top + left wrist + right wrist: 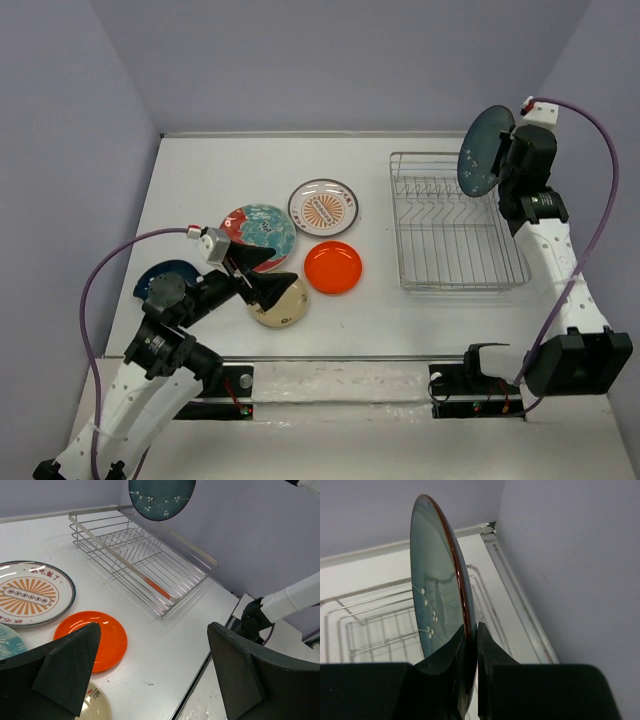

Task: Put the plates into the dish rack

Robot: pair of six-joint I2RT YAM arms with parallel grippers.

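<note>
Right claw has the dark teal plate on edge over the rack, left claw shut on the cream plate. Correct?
No: left wrist view shows the left claw open over the cream plate, gripping nothing. Right claw does hold the dark teal plate on edge over the rack.

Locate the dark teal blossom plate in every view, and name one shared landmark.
Top external: dark teal plate upper right, on edge above the dish rack.
Left wrist: plate top centre, cropped by the upper edge.
Right wrist: plate at centre, edge-on, pinched in the right hand.
Shared landmark: the dish rack, visible in all three.
</note>
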